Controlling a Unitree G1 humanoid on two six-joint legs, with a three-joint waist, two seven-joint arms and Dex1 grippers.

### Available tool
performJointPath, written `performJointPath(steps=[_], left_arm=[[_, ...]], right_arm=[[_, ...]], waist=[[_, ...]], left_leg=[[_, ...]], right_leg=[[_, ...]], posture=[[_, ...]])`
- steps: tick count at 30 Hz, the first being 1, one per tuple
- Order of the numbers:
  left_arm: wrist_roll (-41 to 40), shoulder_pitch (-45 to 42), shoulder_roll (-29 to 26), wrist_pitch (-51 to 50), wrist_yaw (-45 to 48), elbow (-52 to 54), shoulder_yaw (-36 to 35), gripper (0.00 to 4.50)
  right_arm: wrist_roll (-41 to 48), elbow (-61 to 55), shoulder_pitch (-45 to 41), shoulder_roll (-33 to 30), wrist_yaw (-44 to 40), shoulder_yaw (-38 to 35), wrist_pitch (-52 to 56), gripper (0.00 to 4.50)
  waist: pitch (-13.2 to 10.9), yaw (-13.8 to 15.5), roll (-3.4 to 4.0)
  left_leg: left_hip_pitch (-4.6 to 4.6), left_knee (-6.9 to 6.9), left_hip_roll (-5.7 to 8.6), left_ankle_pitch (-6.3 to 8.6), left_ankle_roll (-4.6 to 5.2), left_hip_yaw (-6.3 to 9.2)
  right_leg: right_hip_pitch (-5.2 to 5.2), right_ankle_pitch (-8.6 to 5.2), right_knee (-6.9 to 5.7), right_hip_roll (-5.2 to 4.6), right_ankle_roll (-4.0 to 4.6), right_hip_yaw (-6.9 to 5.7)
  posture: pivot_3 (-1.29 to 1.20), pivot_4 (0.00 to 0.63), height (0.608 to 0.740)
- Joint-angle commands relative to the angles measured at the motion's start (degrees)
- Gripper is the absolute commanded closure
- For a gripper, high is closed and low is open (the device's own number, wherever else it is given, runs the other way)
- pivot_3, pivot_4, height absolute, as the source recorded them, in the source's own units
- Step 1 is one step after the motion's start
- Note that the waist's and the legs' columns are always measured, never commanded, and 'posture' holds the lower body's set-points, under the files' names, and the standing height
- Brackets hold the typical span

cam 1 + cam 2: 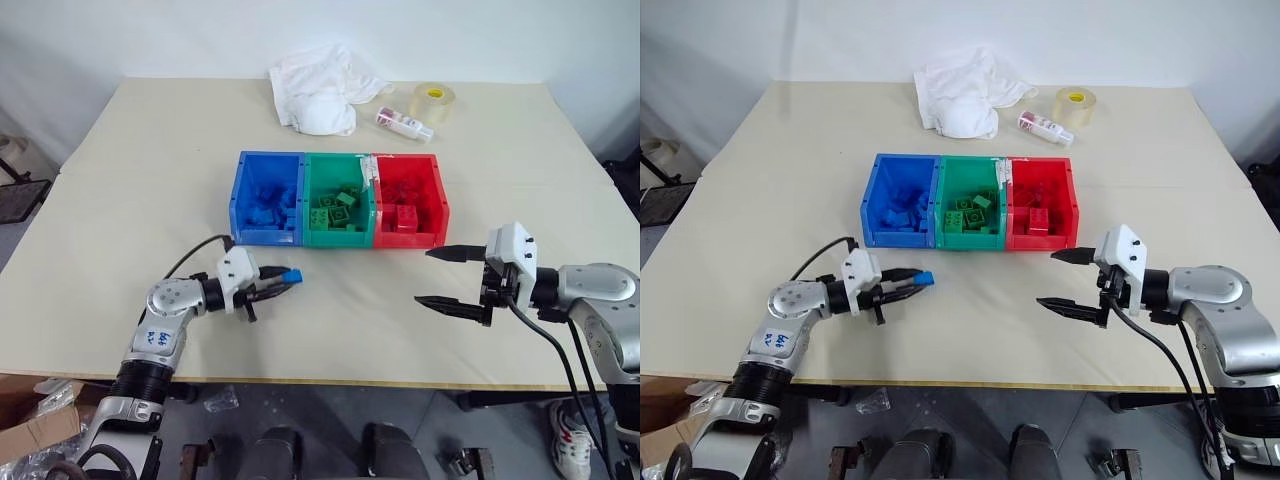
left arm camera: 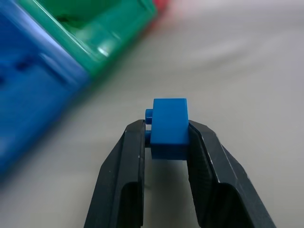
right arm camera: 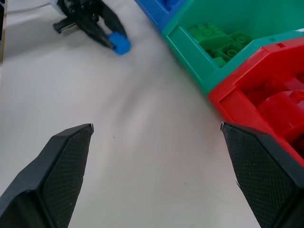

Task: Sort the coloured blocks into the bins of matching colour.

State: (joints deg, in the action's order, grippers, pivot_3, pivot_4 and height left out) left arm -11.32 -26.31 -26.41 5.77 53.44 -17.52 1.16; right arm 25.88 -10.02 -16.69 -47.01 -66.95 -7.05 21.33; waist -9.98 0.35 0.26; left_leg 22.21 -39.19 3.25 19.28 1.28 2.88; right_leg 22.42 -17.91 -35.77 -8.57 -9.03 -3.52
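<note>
My left gripper [image 1: 284, 281] is shut on a small blue block [image 1: 293, 275], held at its fingertips just above the table, in front of the blue bin [image 1: 240, 200]. The left wrist view shows the blue block [image 2: 170, 127] pinched between both fingers. Blue, green [image 1: 338, 234] and red [image 1: 437, 190] bins stand joined in a row at the table's middle, each holding blocks of its own colour. My right gripper [image 1: 436, 277] hangs open and empty in front of the red bin. The right wrist view also catches the left gripper [image 3: 111, 39] with the block.
At the table's far side lie a white cloth [image 1: 318, 88], a small white bottle with a red label [image 1: 404, 123] and a clear tape roll [image 1: 434, 101]. The table's front edge [image 1: 330, 381] runs just below both arms.
</note>
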Motion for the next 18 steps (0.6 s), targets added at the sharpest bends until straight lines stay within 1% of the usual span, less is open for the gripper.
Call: performJointPath(steps=[1,6,8,10,13,16,17,18], left_arm=[[-2.71,-7.20,0.32,-3.80,-8.92,2.55,-6.50,3.64],[-0.79,-16.32,0.51,-7.80,-17.43,-6.48,-9.21,3.64],[-0.44,-18.53,0.86,-7.11,-17.08,-10.03,-8.75,2.88],[-0.39,-19.97,1.42,-6.26,-16.17,-12.25,-8.19,2.29],[-0.76,-21.24,2.09,-5.16,-15.02,-13.64,-7.75,1.34],[-1.69,-21.10,2.23,-4.85,-12.99,-12.75,-7.48,0.38],[-1.99,-20.82,2.11,-4.91,-12.31,-12.07,-7.53,0.08],[-2.13,-20.54,1.80,-4.74,-11.52,-11.50,-7.56,0.01]], right_arm=[[1.23,-2.19,0.27,-0.71,0.34,-1.57,-0.35,0.00],[0.77,-0.98,-1.18,-0.02,0.41,-0.40,-0.78,0.00],[0.58,-0.36,-2.01,0.33,0.33,0.18,-1.00,0.00],[0.44,0.11,-2.66,0.55,0.28,0.63,-1.14,0.00],[0.30,0.69,-3.39,0.69,0.22,1.08,-1.30,0.00],[0.36,0.92,-3.66,0.69,0.25,1.36,-1.46,0.00],[0.38,0.93,-3.65,0.72,0.28,1.41,-1.50,0.00],[0.41,0.86,-3.63,0.74,0.31,1.43,-1.45,0.00]], waist=[[-0.06,0.31,-0.11],[-0.08,0.81,-0.14],[-0.08,0.77,-0.14],[-0.08,0.79,-0.15],[-0.12,0.81,-0.21],[-0.14,0.96,-0.25],[-0.14,0.95,-0.25],[-0.15,0.93,-0.25]], left_leg=[[0.02,-0.03,0.00,0.00,0.00,0.01],[0.00,-0.04,0.04,0.00,0.00,0.00],[0.00,-0.02,0.09,0.00,0.00,-0.02],[0.00,-0.02,0.17,0.00,0.00,-0.03],[0.02,-0.02,0.14,0.00,-0.01,-0.01],[0.06,-0.04,0.12,0.00,-0.01,0.01],[0.06,-0.05,0.13,0.00,-0.01,0.01],[0.06,-0.04,0.12,0.00,-0.01,0.01]], right_leg=[[0.00,0.00,-0.01,0.00,0.00,0.00],[0.01,0.01,-0.03,0.00,-0.02,0.00],[0.02,0.01,-0.05,0.01,-0.02,0.00],[0.03,0.01,-0.05,0.03,-0.02,-0.03],[0.03,0.01,-0.05,0.03,-0.02,-0.05],[0.04,0.01,-0.05,0.02,-0.02,-0.06],[0.03,0.01,-0.05,0.02,-0.02,-0.06],[0.03,0.01,-0.05,0.01,-0.02,-0.06]], posture=[[0.00,0.150,0.740],[0.00,0.150,0.740],[0.00,0.150,0.740],[0.00,0.150,0.740],[0.00,0.150,0.740],[0.00,0.150,0.740],[0.00,0.150,0.740],[0.00,0.150,0.740]])
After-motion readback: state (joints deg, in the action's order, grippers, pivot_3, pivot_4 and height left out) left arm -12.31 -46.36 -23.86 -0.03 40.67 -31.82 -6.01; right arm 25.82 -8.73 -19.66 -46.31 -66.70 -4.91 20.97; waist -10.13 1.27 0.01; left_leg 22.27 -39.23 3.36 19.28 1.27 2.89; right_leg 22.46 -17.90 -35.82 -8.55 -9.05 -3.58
